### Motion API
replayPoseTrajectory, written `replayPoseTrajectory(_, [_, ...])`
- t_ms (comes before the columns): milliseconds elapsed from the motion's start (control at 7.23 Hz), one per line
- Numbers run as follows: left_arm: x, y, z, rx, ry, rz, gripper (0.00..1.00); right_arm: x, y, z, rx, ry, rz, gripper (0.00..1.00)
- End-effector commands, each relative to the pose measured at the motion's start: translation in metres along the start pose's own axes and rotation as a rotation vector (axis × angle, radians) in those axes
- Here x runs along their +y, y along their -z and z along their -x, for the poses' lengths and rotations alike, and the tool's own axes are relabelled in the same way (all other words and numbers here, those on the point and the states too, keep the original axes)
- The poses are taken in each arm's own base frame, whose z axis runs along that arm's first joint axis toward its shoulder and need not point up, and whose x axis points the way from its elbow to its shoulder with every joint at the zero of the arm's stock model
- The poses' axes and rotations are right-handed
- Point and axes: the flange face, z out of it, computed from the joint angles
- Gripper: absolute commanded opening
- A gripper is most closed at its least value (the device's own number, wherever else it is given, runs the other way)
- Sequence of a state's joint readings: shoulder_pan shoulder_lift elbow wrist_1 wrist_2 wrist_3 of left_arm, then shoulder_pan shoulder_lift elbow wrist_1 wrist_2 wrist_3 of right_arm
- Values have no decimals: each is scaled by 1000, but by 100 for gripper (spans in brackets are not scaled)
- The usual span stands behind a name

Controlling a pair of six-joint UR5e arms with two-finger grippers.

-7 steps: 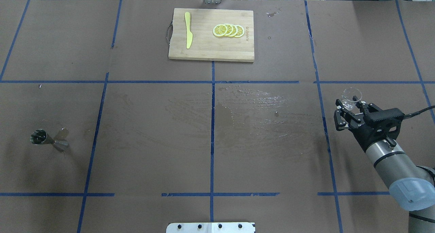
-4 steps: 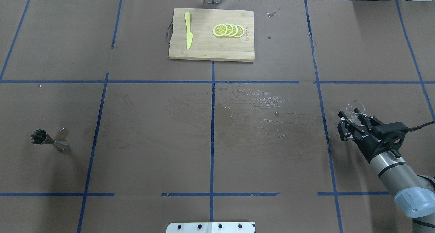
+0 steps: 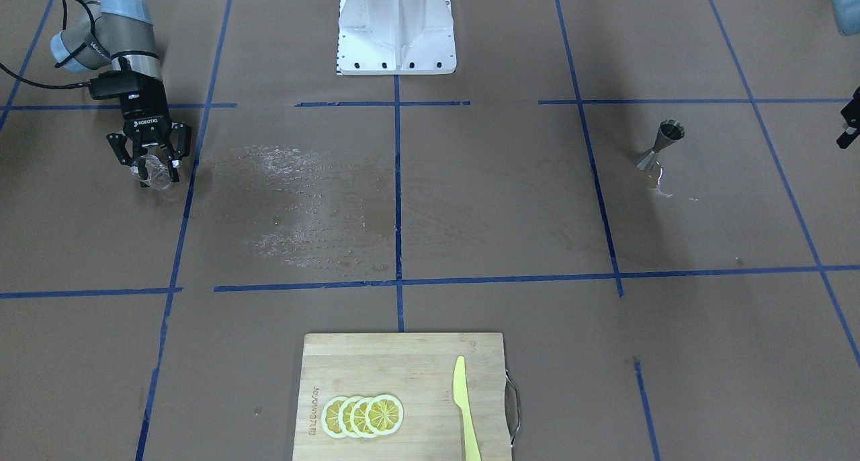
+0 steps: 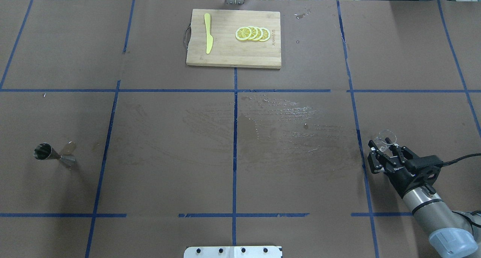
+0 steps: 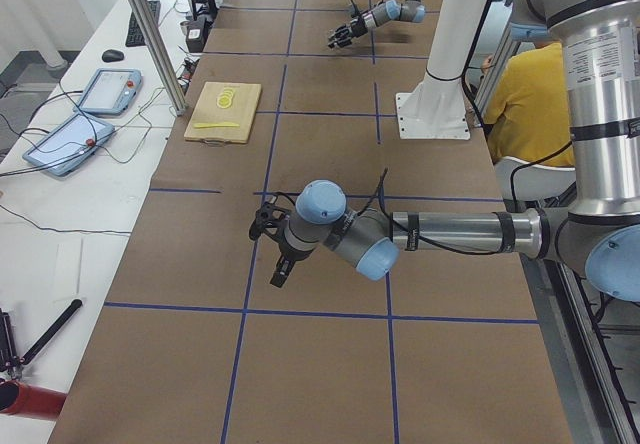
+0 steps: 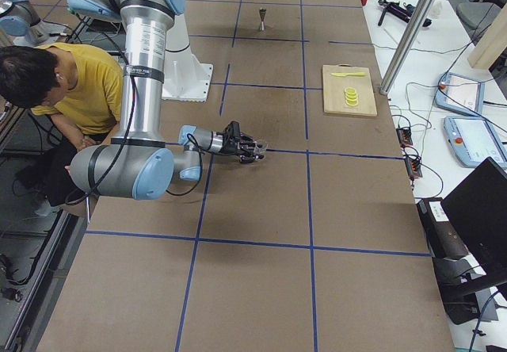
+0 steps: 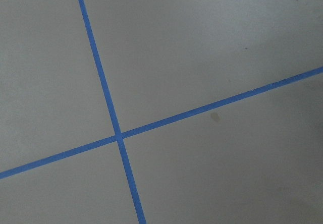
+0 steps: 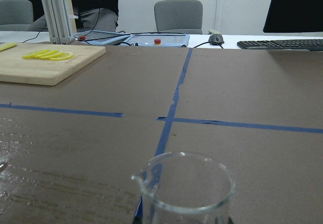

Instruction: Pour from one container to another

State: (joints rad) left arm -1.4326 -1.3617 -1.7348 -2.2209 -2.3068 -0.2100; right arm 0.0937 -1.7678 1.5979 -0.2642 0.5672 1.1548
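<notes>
My right gripper (image 3: 155,169), at the table's right end, is clenched on a small clear glass cup with a pouring lip (image 8: 184,188), held upright. No liquid shows in the part of the cup I can see; its base is cut off in my wrist view. Beyond it a wet smear (image 3: 302,199) glistens on the brown table cover. The small silvery steel hourglass jigger (image 3: 661,145) stands upright, mouth up, well apart at the left end, straight across from the cup. I cannot tell what the jigger holds. My left gripper (image 3: 849,119) is nearer to it, only partly in view, and it is open. Farthest, a bamboo cutting board (image 4: 225,53) bears lemon slices (image 4: 252,33) and a yellow knife (image 4: 207,34).
</notes>
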Motion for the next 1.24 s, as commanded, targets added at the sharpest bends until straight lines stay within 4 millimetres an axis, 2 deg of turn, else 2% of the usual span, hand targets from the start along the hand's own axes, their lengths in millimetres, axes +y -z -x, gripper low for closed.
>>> replayPoseTrajectory(0, [0, 1, 0, -1, 2, -2, 100, 7, 3, 2, -6, 9, 8, 37])
replayPoseTrajectory(277, [0, 2, -2, 0, 0, -4, 100, 9, 2, 11, -14, 2, 9, 48])
replayPoseTrajectory(415, [-1, 3, -2, -1, 0, -6, 100, 15, -1, 11, -8, 16, 5, 60])
replayPoseTrajectory(691, [0, 3, -2, -1, 0, -6, 100, 18, -2, 13, -9, 19, 4, 93])
replayPoseTrajectory(830, [0, 3, -2, -1, 0, -6, 100, 18, -1, 14, -12, 17, 6, 100])
replayPoseTrajectory(1106, [-3, 6, -5, 1, 43, -14, 100, 7, 5, 18, -28, 16, 8, 100])
